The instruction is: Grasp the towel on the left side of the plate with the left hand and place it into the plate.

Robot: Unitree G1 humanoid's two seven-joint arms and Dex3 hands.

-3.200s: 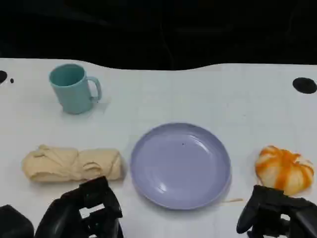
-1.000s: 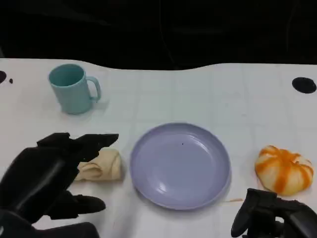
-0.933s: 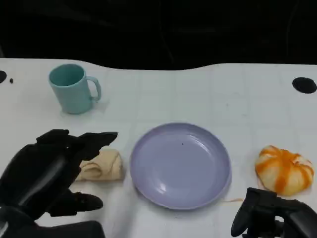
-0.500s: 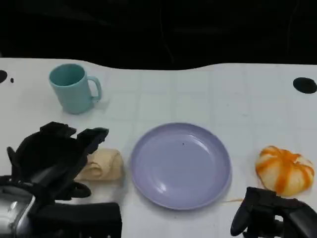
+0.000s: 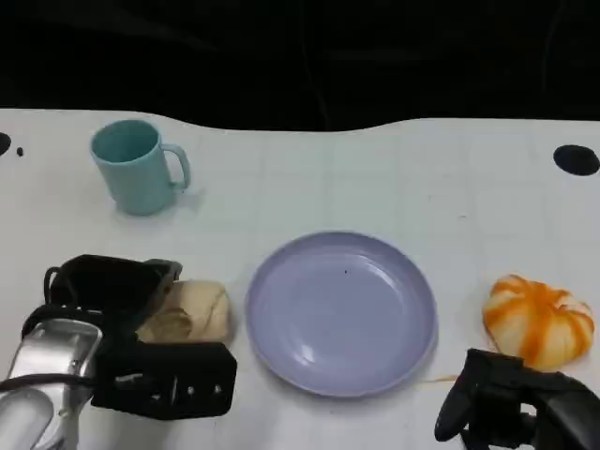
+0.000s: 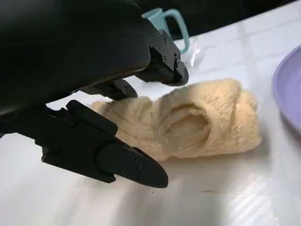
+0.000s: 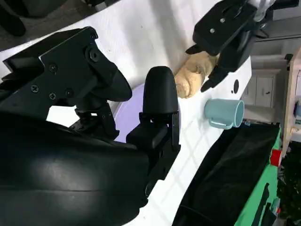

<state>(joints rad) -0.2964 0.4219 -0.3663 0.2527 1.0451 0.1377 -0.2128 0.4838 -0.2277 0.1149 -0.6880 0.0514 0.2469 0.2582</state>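
Left hand [image 5: 108, 291] has come down over the towel since the earlier frames, from a raised hover to a low straddle on its left half; towel, plate, cup and right hand have not shifted.

Left hand: fingers apart, not closed. Wrist view shows one finger [image 6: 162, 63] over the far side of the roll and the thumb [image 6: 117, 162] low on the near side, just beside it. Contact can't be confirmed. Holding nothing.

Towel [image 5: 187, 312]: rolled, long axis running 9 to 3 o'clock, lying flat on the table [image 5: 375, 178]. Only its right end shows past the hand in the head view. It sits directly under and between the fingers, so closing needs no reach, I judge.

Plate [image 5: 342, 312]: at 3 o'clock from the towel, rim just beside the towel's right end, not touching as far as I can tell.

Right hand [image 5: 511, 408]: raised near the table's front edge, well apart from the towel, fingers curled, nothing in them.

Cup [image 5: 136, 167]: at 12 o'clock from the left hand, apart.
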